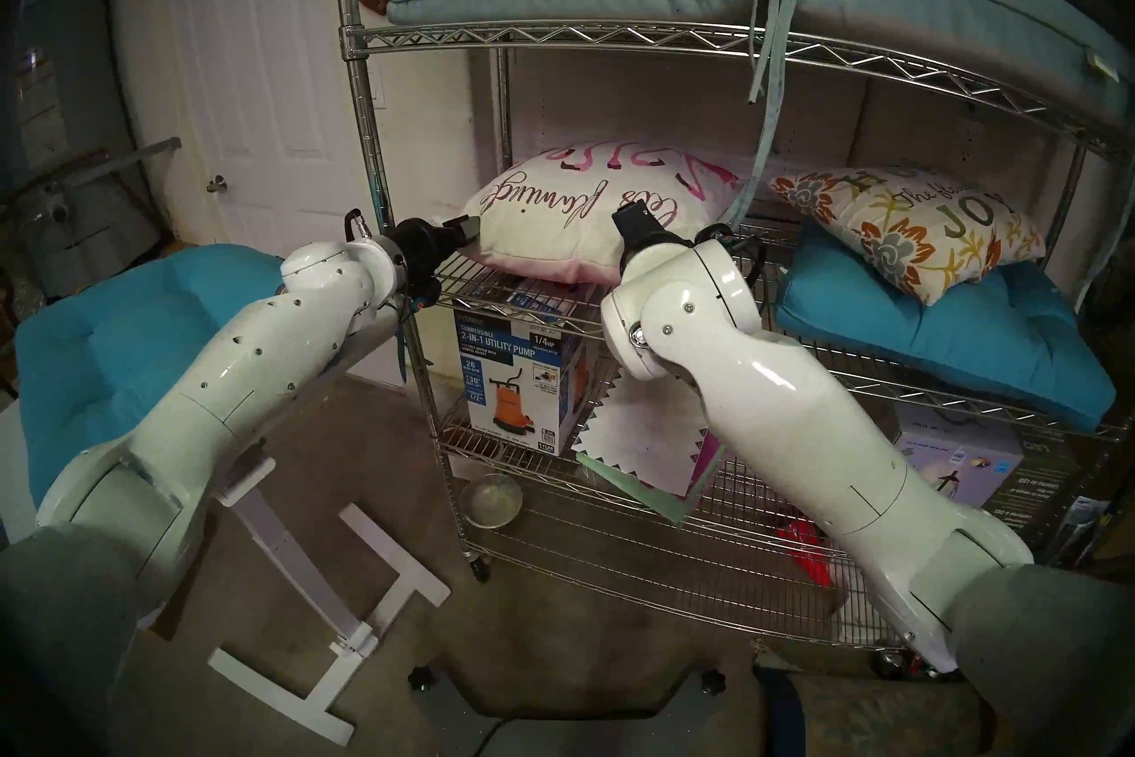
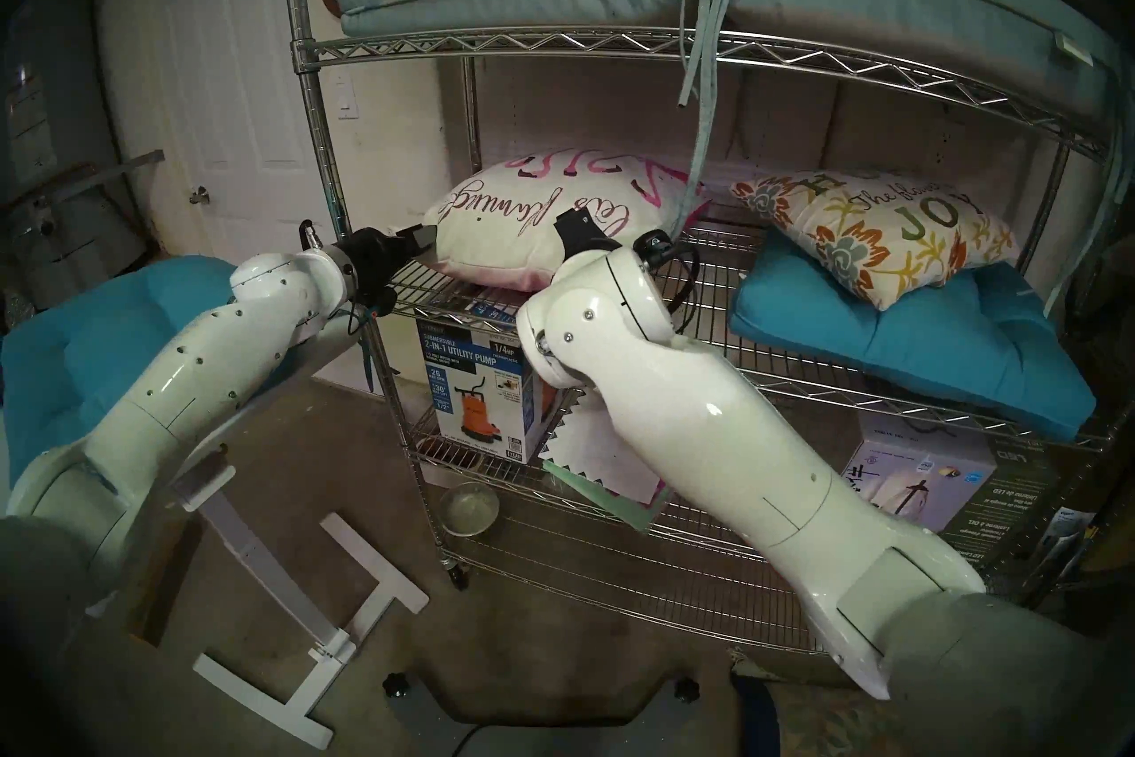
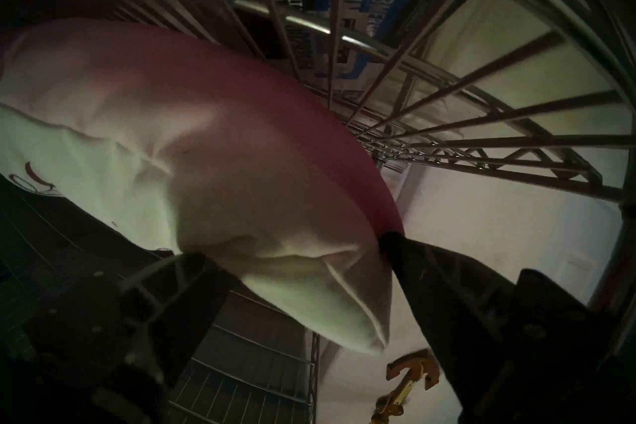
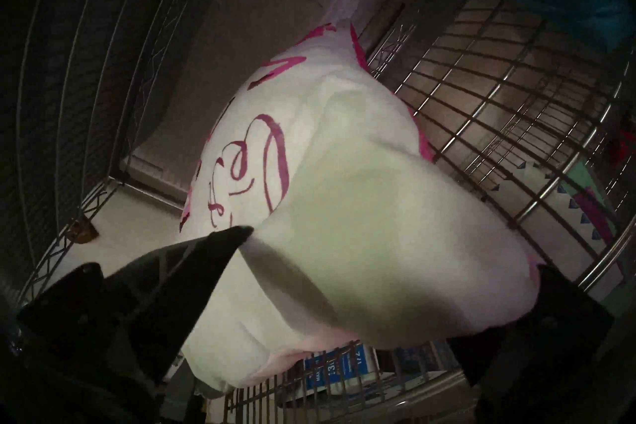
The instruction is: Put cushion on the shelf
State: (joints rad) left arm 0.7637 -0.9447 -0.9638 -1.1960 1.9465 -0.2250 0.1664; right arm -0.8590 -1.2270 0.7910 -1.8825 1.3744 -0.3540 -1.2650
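- One white cushion lies flat on the middle tier of the shelf, at that tier's left end, with its near edge reaching the tier's front rim.
- Its long axis runs across the shelf, left to right as the head views show it, and its broad printed face is turned up.
- Lettering on that face reads upside down from the robot's side, so the top of the print points toward the robot and the flamingo figures sit toward the back wall.
- Script is dark purplish and the flamingos are pink; the underside is pink, showing as a pale pink band along the near edge and as a deep pink panel in the left wrist view.
- Stuffing is plump and the corners taper to soft points.
- Left claw is at the cushion's left corner, jaws spread apart; that corner lies between the fingers and one fingertip touches the pink side, but the fabric is not pinched.
- Right claw is at the cushion's near edge toward its right end, jaws wide apart on either side of the bulging edge, with no squeeze visible.
- Farther right on the same tier a floral cushion rests tilted on a teal cushion, well apart from the white one.
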